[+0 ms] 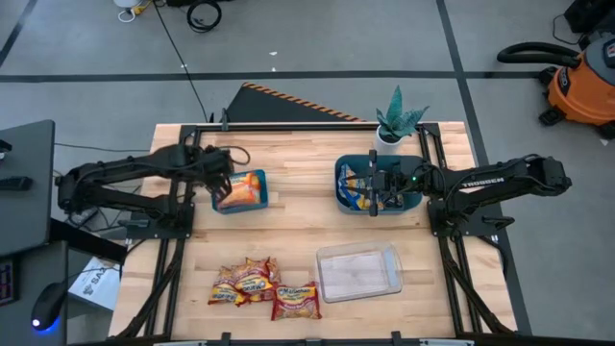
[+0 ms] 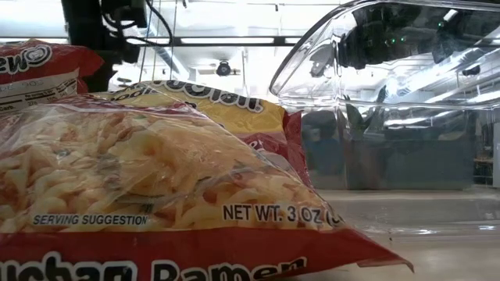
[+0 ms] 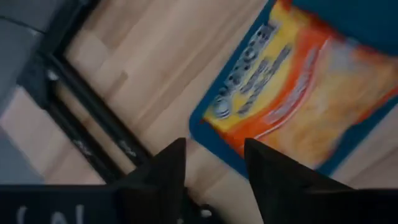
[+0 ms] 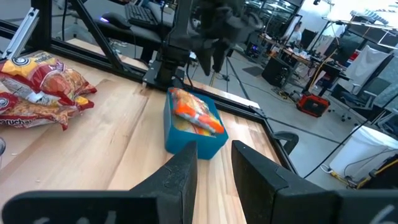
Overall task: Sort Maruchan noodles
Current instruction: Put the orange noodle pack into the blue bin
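Three red packets wait on my desk. Both end effectors hang open over their bins, left above orange, right above blue.

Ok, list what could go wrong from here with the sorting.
1. The orange packet lies heaped in the left bin; the left end effector, open just above it, might snag it.
2. The red-and-yellow packets overlap in a pile, so one grasp could drag two.
3. The clear container beside that pile could get bumped.
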Robot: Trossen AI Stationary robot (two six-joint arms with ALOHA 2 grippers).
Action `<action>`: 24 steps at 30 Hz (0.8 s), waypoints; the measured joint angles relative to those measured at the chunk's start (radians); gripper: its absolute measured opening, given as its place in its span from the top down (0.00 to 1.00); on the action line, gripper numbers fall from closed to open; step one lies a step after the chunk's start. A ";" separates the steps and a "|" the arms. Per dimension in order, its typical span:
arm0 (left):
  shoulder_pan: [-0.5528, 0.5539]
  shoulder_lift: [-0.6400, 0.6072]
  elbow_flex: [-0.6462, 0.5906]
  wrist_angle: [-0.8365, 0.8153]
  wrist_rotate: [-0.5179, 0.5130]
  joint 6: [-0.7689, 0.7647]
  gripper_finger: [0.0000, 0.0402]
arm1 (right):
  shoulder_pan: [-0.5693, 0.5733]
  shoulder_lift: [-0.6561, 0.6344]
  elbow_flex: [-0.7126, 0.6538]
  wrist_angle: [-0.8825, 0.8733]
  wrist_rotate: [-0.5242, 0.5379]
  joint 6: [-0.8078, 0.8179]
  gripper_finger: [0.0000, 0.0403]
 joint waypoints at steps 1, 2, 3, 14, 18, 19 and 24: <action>0.000 0.000 0.009 0.013 0.037 -0.004 0.57 | 0.000 0.000 0.000 0.000 0.000 0.000 0.74; -0.005 0.000 0.013 0.039 0.076 -0.001 0.57 | 0.000 0.000 0.000 0.000 0.000 -0.001 0.74; -0.015 0.000 0.013 0.070 0.109 -0.001 0.58 | 0.000 0.000 0.000 0.000 0.000 -0.001 0.74; -0.108 0.149 -0.104 0.306 0.159 -0.057 0.62 | 0.000 0.000 0.000 0.000 -0.002 0.005 0.74; -0.119 0.248 -0.104 0.332 0.100 -0.059 0.62 | 0.000 0.000 0.000 0.001 -0.003 0.005 0.74; -0.121 0.273 -0.103 0.344 0.100 -0.058 0.62 | 0.000 0.000 0.000 0.001 -0.003 0.005 0.74; -0.113 0.329 -0.089 0.293 0.142 -0.009 0.62 | 0.000 0.000 0.000 -0.002 -0.002 0.005 0.74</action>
